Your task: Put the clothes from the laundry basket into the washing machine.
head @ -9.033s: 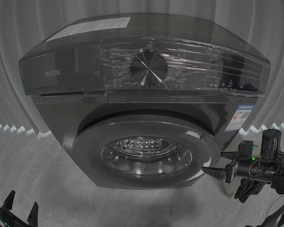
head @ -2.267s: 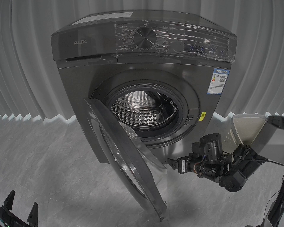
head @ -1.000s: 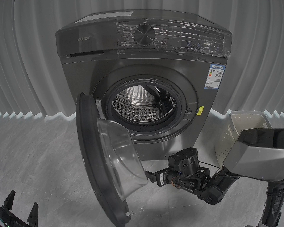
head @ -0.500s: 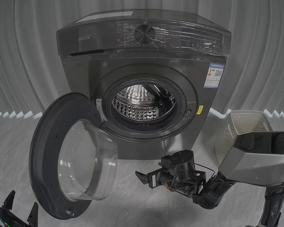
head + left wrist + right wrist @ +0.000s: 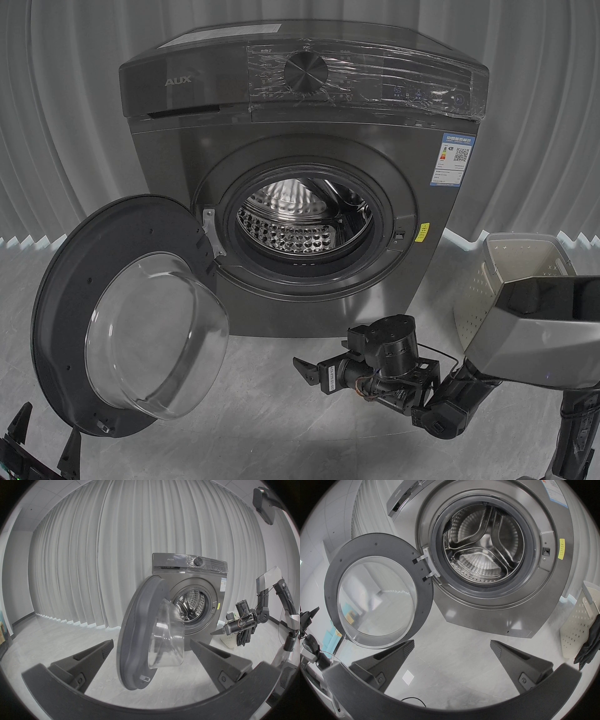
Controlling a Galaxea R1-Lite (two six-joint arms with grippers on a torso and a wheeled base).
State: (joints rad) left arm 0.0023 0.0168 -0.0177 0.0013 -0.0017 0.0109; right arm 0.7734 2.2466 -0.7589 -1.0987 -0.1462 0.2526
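The grey washing machine (image 5: 300, 125) stands in the middle with its round door (image 5: 125, 319) swung wide to the left and the steel drum (image 5: 300, 219) bare inside. My right gripper (image 5: 315, 365) hangs open low before the machine, below its right front corner, holding nothing; its fingers (image 5: 400, 650) frame the floor under the drum (image 5: 484, 542). The white laundry basket (image 5: 500, 275) stands to the machine's right, a dark garment (image 5: 589, 644) draped over its rim. My left gripper (image 5: 47, 431) is open, low at the far left, empty (image 5: 151, 647).
Pale curtains (image 5: 550, 125) close off the space behind the machine. The open door (image 5: 140, 633) juts out over the floor on the left, between my left gripper and the drum. Bare grey floor (image 5: 281, 425) lies in front of the machine.
The door, shut nine seconds ago, has swung fully open to the left. My right gripper came off the door's edge and sits lower and farther left. The head camera backed away from the machine.
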